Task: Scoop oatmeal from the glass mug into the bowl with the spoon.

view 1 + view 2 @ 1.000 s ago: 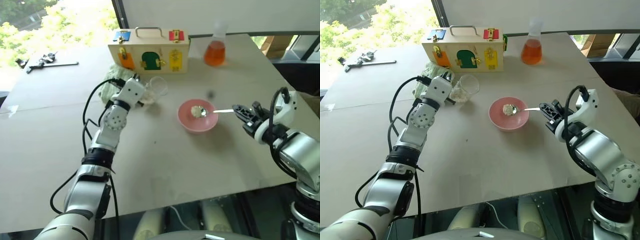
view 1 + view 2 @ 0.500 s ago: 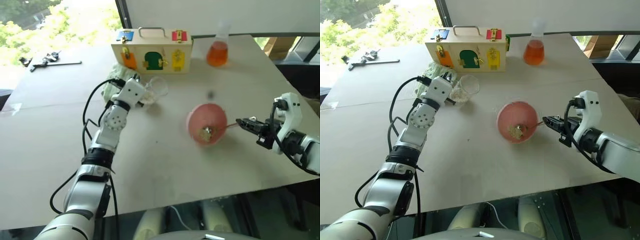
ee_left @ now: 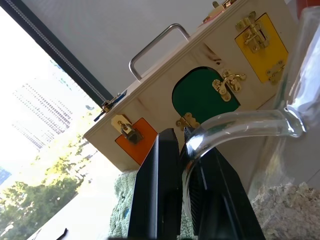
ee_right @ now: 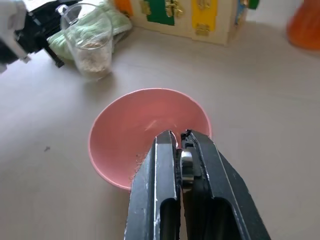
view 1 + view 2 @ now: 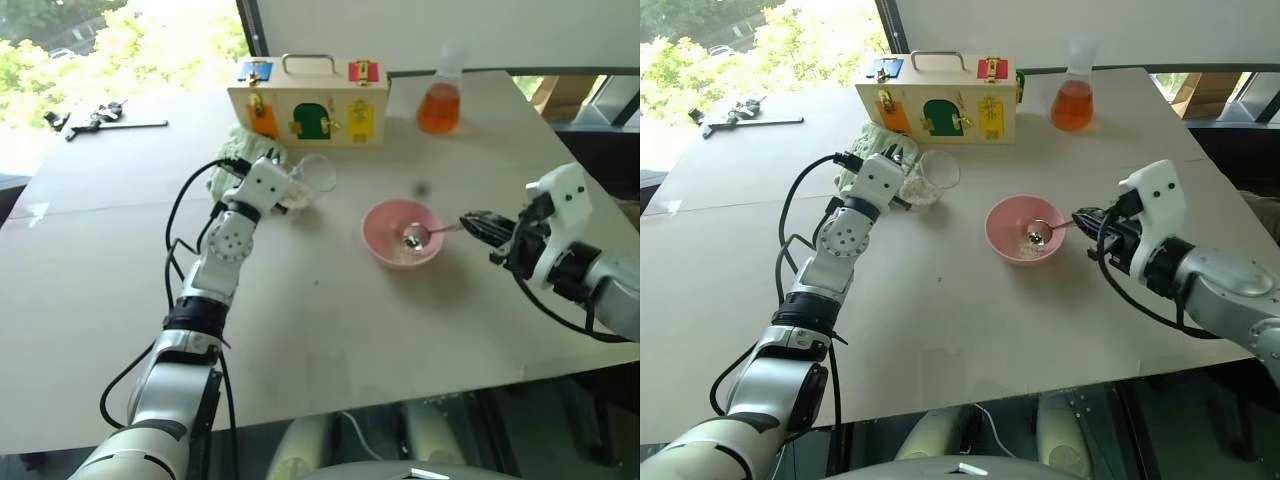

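Right claw [image 5: 1087, 220] pinches the slim silver spoon [image 5: 1048, 230] over the shallow pink bowl [image 5: 1025, 228]; left claw [image 3: 184, 150] clamps the clear glass mug's [image 5: 930, 176] handle. Tugging the spoon could tip the bowl.

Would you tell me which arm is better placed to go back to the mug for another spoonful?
The right. Its gripper is shut on the spoon, whose tip sits in the bowl beside the glass mug. The left gripper is shut on the mug's handle, steadying it.
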Available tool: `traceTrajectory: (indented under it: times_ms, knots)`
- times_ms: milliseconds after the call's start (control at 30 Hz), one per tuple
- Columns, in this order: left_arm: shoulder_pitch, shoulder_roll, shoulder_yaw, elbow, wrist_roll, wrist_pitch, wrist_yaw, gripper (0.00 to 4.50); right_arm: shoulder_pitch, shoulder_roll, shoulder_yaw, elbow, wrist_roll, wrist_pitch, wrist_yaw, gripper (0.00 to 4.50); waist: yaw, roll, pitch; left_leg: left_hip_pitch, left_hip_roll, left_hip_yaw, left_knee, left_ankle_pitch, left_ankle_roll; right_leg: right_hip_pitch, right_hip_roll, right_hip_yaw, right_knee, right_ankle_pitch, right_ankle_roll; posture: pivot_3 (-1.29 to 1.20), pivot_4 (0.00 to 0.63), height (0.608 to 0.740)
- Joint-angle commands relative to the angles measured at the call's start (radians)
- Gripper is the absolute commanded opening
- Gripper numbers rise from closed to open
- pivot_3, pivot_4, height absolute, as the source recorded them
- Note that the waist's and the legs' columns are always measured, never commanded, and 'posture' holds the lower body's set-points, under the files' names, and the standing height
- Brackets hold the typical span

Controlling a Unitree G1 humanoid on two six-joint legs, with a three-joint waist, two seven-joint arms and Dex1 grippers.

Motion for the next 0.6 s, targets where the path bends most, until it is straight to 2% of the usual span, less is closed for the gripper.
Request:
traceTrajectory:
  times_ms: [33, 233, 367, 467, 600]
  knots:
    - [0.006, 0.013, 0.018, -0.05, -0.007, -0.006, 0.005, 0.05, 0.031, -0.027, 0.025, -0.061, -0.237, -0.133, 0.151, 0.0, 0.0, 0.0, 0.0, 0.0, 0.0, 0.0, 0.0, 0.0, 0.0, 0.0, 0.0, 0.0, 0.0, 0.0, 0.0, 0.0, 0.15, 0.74]
    - [0.006, 0.013, 0.02, -0.049, -0.01, -0.006, 0.005, 0.05, 0.075, -0.018, 0.068, -0.023, -0.612, -0.376, 0.294, 0.0, 0.0, -0.001, 0.0, 0.0, 0.0, 0.0, 0.001, 0.0, 0.0, 0.0, 0.001, 0.0, 0.0, 0.0, 0.0, 0.0, 0.15, 0.74]
    - [0.006, 0.012, 0.021, -0.047, -0.012, -0.009, 0.005, 0.05, 0.075, 0.007, 0.08, 0.024, -0.781, -0.509, 0.347, 0.0, 0.0, -0.001, -0.001, 0.0, 0.0, 0.0, 0.001, 0.0, 0.0, 0.0, 0.001, 0.0, 0.0, 0.0, 0.0, 0.0, 0.15, 0.74]
    - [0.006, 0.014, 0.022, -0.046, -0.013, -0.01, 0.005, 0.05, 0.089, 0.059, 0.059, 0.041, -0.758, -0.49, 0.37, 0.0, 0.0, -0.002, -0.001, 0.0, 0.0, 0.0, 0.001, 0.0, 0.0, 0.0, 0.001, 0.0, 0.0, 0.0, 0.0, 0.0, 0.15, 0.74]
    - [0.007, 0.013, 0.023, -0.044, -0.013, -0.011, 0.006, 0.05, 0.045, 0.223, -0.043, 0.054, -0.536, -0.304, 0.271, 0.0, 0.0, -0.004, -0.001, 0.0, 0.0, 0.0, 0.002, 0.0, 0.0, 0.0, 0.0, 0.0, 0.001, 0.0, 0.0, 0.0, 0.15, 0.74]
